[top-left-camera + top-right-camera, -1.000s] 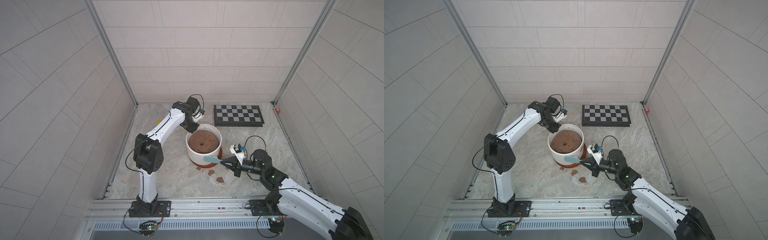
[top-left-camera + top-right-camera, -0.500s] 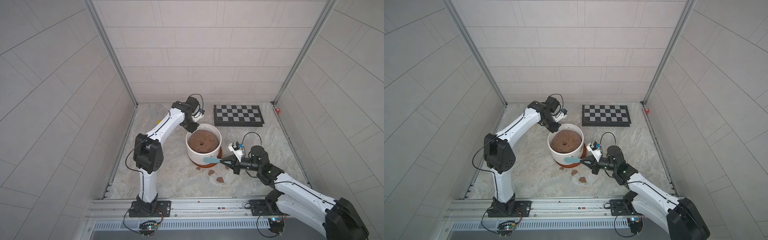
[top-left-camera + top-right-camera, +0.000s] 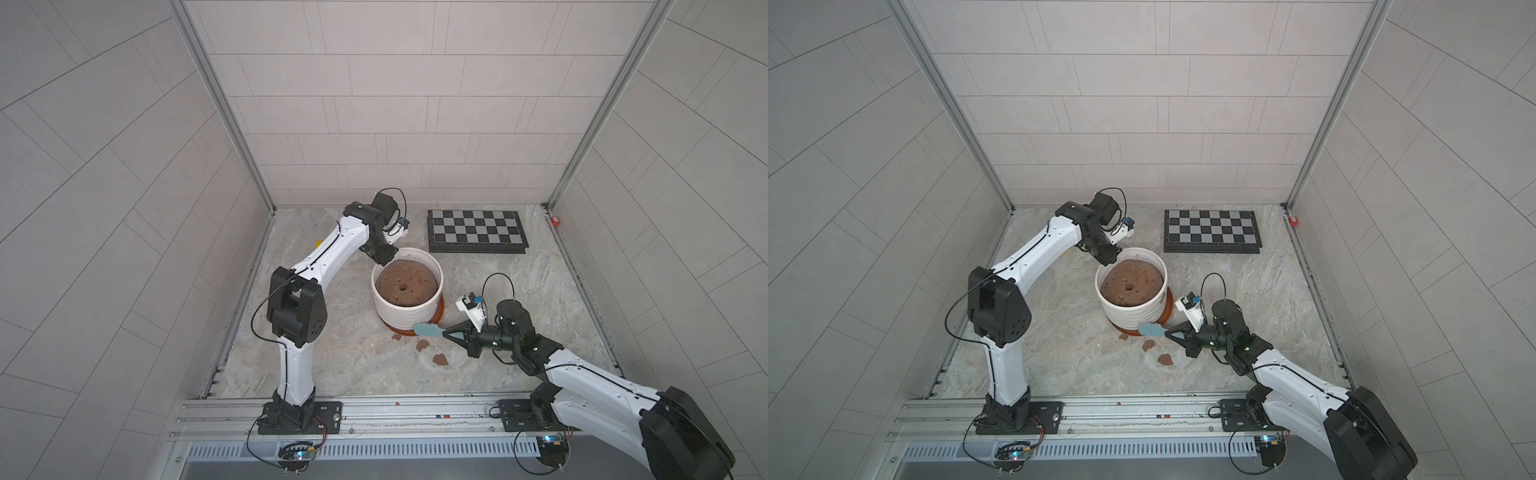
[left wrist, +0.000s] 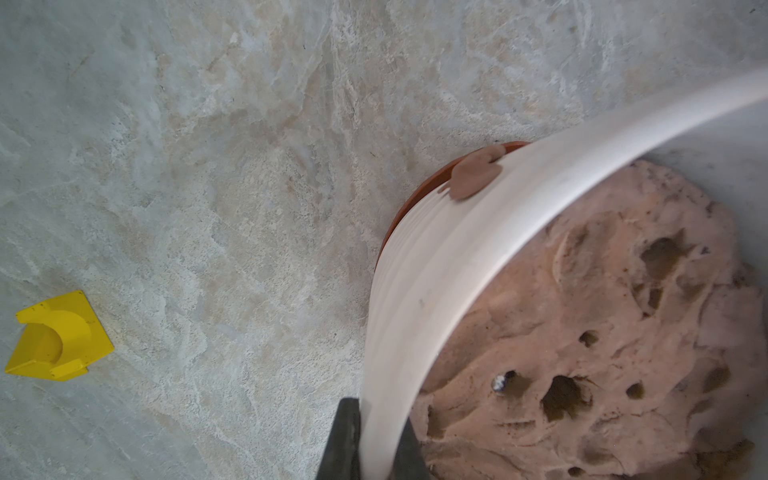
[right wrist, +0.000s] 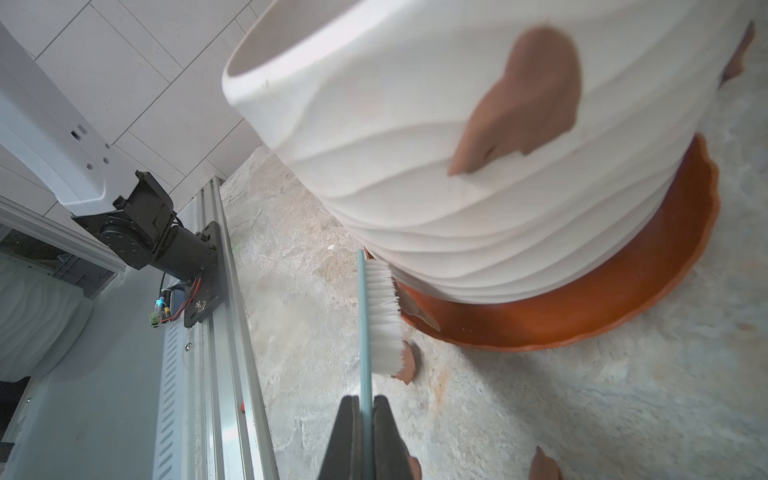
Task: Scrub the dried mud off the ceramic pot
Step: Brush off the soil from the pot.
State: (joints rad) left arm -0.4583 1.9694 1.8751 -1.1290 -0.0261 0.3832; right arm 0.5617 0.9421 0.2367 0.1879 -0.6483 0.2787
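Your left hand (image 4: 376, 415) clamps the rim of the ceramic pot (image 3: 405, 313), on a saucer (image 5: 582, 324) mid tabletop (image 3: 332, 353), while your right hand (image 5: 365, 405) grips a brush (image 5: 384, 316) beside its base, dried mud (image 5: 523, 104) on its side.

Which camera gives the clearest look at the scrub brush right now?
The right wrist view: the scrub brush is close up, white bristles facing the ceramic pot, handle clamped between the jaws of the right gripper. Both top views show only its small blue back at the pot's base. The left wrist view misses it.
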